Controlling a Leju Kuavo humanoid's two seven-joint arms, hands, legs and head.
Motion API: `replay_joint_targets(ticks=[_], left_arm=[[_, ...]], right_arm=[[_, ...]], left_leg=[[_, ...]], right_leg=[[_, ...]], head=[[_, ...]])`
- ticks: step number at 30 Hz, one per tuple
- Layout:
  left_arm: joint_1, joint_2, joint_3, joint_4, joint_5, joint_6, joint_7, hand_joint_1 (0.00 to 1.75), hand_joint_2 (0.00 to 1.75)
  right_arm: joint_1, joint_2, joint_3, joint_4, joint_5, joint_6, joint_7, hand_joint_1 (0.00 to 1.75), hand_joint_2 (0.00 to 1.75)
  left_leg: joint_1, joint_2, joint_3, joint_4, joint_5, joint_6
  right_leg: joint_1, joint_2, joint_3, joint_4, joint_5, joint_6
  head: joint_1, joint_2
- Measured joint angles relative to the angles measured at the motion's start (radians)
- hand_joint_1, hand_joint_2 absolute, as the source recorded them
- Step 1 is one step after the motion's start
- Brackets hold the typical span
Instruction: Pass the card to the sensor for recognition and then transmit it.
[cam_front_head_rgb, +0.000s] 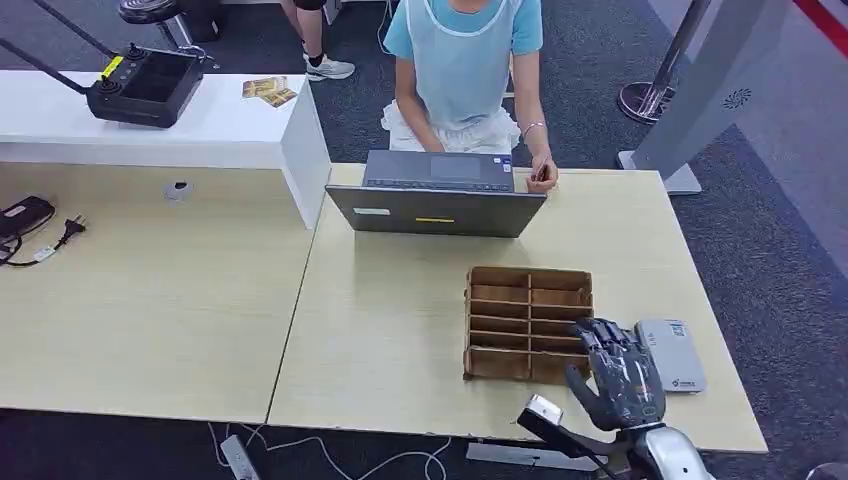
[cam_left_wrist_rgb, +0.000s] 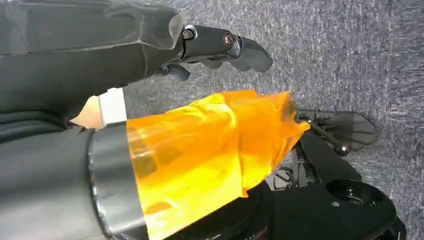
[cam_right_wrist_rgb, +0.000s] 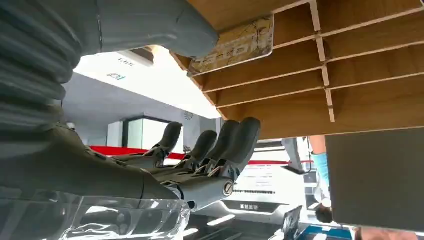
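Our right hand (cam_front_head_rgb: 622, 372) hovers at the right end of the wooden organizer (cam_front_head_rgb: 528, 322), over its nearest compartments, with the fingers half open and nothing in them. Just beside it on the table (cam_front_head_rgb: 400, 330) lies the grey sensor (cam_front_head_rgb: 671, 354), flat, touching neither the hand nor the organizer. Across the table a person (cam_front_head_rgb: 465, 60) sits behind a laptop (cam_front_head_rgb: 437, 195).

From the left wrist, we see our left hand (cam_left_wrist_rgb: 220, 47) hanging over the grey carpet (cam_left_wrist_rgb: 350, 60), fingers loosely bent and holding nothing.

From the right wrist, the card (cam_right_wrist_rgb: 235, 45) stands in one compartment of the organizer, near the end where our thumb (cam_right_wrist_rgb: 165, 25) is. The thumb lies close against the card's edge, while the darker fingers (cam_right_wrist_rgb: 220, 145) stay well apart from it, bent at the knuckles and half open. We cannot tell if the thumb really touches the card.

We judge that the grasp is not yet made. The risk is that the thumb pushes the card deeper or tilts it against the thin divider, so the fingers close on wood. A sideways pull could also drag the light organizer toward the sensor.
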Motion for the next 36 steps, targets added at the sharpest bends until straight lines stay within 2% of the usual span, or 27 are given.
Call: replay_joint_targets(ticks=[4, 5, 7, 8, 11, 12, 13, 19, 21, 22, 26, 28, 32, 34, 35, 36], left_arm=[[0.000, 0.002, -0.010, 0.003, -0.018, -0.006, -0.006, 0.00, 0.00], [0.000, 0.003, -0.015, 0.003, -0.022, -0.007, -0.009, 0.00, 0.00], [0.000, 0.004, -0.022, 0.005, -0.027, -0.010, -0.013, 0.00, 0.00], [0.000, 0.005, -0.025, 0.006, -0.029, -0.010, -0.013, 0.00, 0.00], [0.001, 0.008, -0.035, 0.008, -0.050, -0.013, -0.017, 0.00, 0.00], [0.001, 0.009, -0.039, 0.008, -0.056, -0.013, -0.017, 0.00, 0.00], [0.001, 0.010, -0.044, 0.008, -0.061, -0.013, -0.018, 0.00, 0.00], [0.002, 0.013, -0.058, 0.008, -0.073, -0.014, -0.023, 0.00, 0.00], [0.002, 0.013, -0.061, 0.008, -0.076, -0.014, -0.024, 0.00, 0.00], [0.002, 0.014, -0.064, 0.008, -0.076, -0.014, -0.024, 0.00, 0.00], [0.002, 0.017, -0.071, 0.010, -0.079, -0.014, -0.025, 0.00, 0.00], [0.002, 0.018, -0.074, 0.012, -0.083, -0.014, -0.026, 0.00, 0.00], [0.003, 0.019, -0.078, 0.014, -0.092, -0.014, -0.026, 0.00, 0.00], [0.003, 0.021, -0.082, 0.014, -0.097, -0.014, -0.029, 0.00, 0.00], [0.003, 0.021, -0.082, 0.014, -0.098, -0.014, -0.029, 0.00, 0.00], [0.003, 0.021, -0.083, 0.014, -0.099, -0.014, -0.029, 0.00, 0.00]], right_arm=[[-0.016, 0.002, 0.006, 0.022, 0.008, 0.000, 0.003, 0.80, 1.75], [-0.020, 0.002, 0.009, 0.027, 0.008, 0.000, 0.003, 0.86, 1.75], [-0.028, 0.002, 0.013, 0.036, 0.009, 0.000, 0.003, 0.84, 1.75], [-0.031, 0.002, 0.016, 0.040, 0.011, 0.000, 0.005, 0.91, 1.75], [-0.040, 0.003, 0.020, 0.057, 0.051, -0.012, 0.037, 0.86, 1.75], [-0.042, 0.003, 0.021, 0.061, 0.060, -0.018, 0.044, 0.91, 1.75], [-0.044, 0.003, 0.021, 0.067, 0.066, -0.021, 0.051, 0.89, 1.75], [-0.046, 0.003, 0.022, 0.087, 0.080, -0.029, 0.060, 0.84, 1.75], [-0.046, 0.003, 0.022, 0.091, 0.082, -0.030, 0.065, 0.94, 1.75], [-0.046, 0.003, 0.022, 0.093, 0.083, -0.030, 0.066, 0.93, 1.75], [-0.046, 0.003, 0.022, 0.102, 0.090, -0.030, 0.070, 1.06, 1.75], [-0.047, 0.003, 0.022, 0.107, 0.092, -0.030, 0.071, 1.27, 1.75], [-0.047, 0.003, 0.022, 0.112, 0.092, -0.029, 0.071, 1.38, 1.75], [-0.048, 0.004, 0.022, 0.115, 0.092, -0.028, 0.071, 1.54, 1.75], [-0.049, 0.004, 0.022, 0.116, 0.092, -0.028, 0.070, 1.54, 1.75], [-0.049, 0.004, 0.022, 0.116, 0.092, -0.028, 0.069, 1.69, 1.75]], left_leg=[[0.000, 0.000, 0.000, 0.000, 0.000, 0.000], [0.000, 0.000, 0.000, 0.000, 0.000, 0.000], [0.000, 0.000, 0.000, 0.000, 0.000, 0.000], [0.000, 0.000, 0.000, 0.000, 0.000, 0.000], [0.000, 0.000, 0.000, 0.000, 0.000, 0.000], [0.000, 0.000, 0.000, 0.000, 0.000, 0.000], [0.000, 0.000, 0.000, 0.000, 0.000, 0.000], [0.000, 0.000, 0.000, 0.000, 0.000, 0.000], [0.000, 0.000, 0.000, 0.000, 0.000, 0.000], [0.000, 0.000, 0.000, 0.000, 0.000, 0.000], [0.000, 0.000, 0.000, 0.000, 0.000, 0.000], [0.000, 0.000, 0.000, 0.000, 0.000, 0.000], [0.000, 0.000, 0.000, 0.000, 0.000, 0.000], [0.000, 0.000, 0.000, 0.000, 0.000, 0.000], [0.000, 0.000, 0.000, 0.000, 0.000, 0.000], [0.000, 0.000, 0.000, 0.000, 0.000, 0.000]], right_leg=[[0.000, 0.000, 0.000, 0.000, 0.000, 0.000], [0.000, 0.000, 0.000, 0.000, 0.000, 0.000], [0.000, 0.000, 0.000, 0.000, 0.000, 0.000], [0.000, 0.000, 0.000, 0.000, 0.000, 0.000], [0.000, 0.000, 0.000, 0.000, 0.000, 0.000], [0.000, 0.000, 0.000, 0.000, 0.000, 0.000], [0.000, 0.000, 0.000, 0.000, 0.000, 0.000], [0.000, 0.000, 0.000, 0.000, 0.000, 0.000], [0.000, 0.000, 0.000, 0.000, 0.000, 0.000], [0.000, 0.000, 0.000, 0.000, 0.000, 0.000], [0.000, 0.000, 0.000, 0.000, 0.000, 0.000], [0.000, 0.000, 0.000, 0.000, 0.000, 0.000], [0.000, 0.000, 0.000, 0.000, 0.000, 0.000], [0.000, 0.000, 0.000, 0.000, 0.000, 0.000], [0.000, 0.000, 0.000, 0.000, 0.000, 0.000], [0.000, 0.000, 0.000, 0.000, 0.000, 0.000]], head=[[0.000, 0.000], [0.000, 0.000], [0.000, 0.000], [0.000, 0.000], [0.000, 0.000], [0.000, 0.000], [0.000, 0.000], [0.000, 0.000], [0.000, 0.000], [0.000, 0.000], [0.000, 0.000], [0.000, 0.000], [0.000, 0.000], [0.000, 0.000], [0.000, 0.000], [0.000, 0.000]])
